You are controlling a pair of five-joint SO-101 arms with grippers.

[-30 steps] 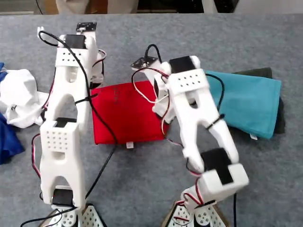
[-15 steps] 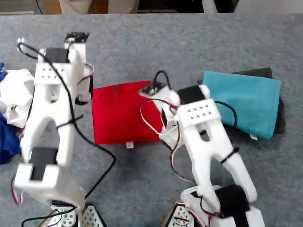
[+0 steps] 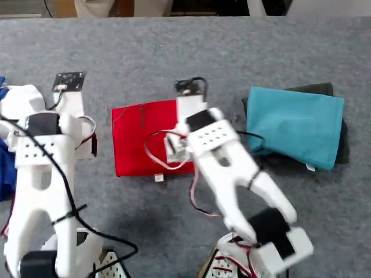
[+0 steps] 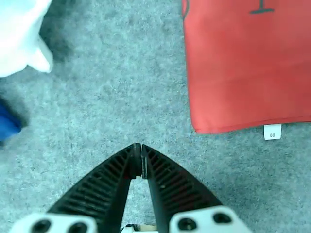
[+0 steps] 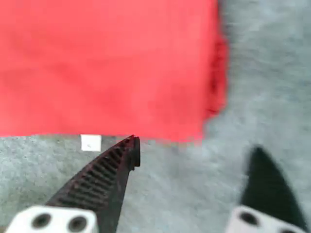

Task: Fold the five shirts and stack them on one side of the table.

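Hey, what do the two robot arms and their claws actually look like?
The left arm and right arm are blocky white plastic shells with grids of small holes, black motor blocks at the joints, and loose red, white and black cables. The left claw and right claw have black, ribbed, tapering fingers on white bases with screw holes.

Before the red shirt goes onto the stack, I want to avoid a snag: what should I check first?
1. Red shirt folded flat: ok.
2. Right gripper open at its corner: ok.
3. Fingers touching the cloth: cannot tell.
4. Left gripper shut, empty, off the shirt: ok.
5. Stack tidy, teal shirt on dark shirt: ok.
6. All shirts folded: not ok; white shirt and blue shirt lie bunched.
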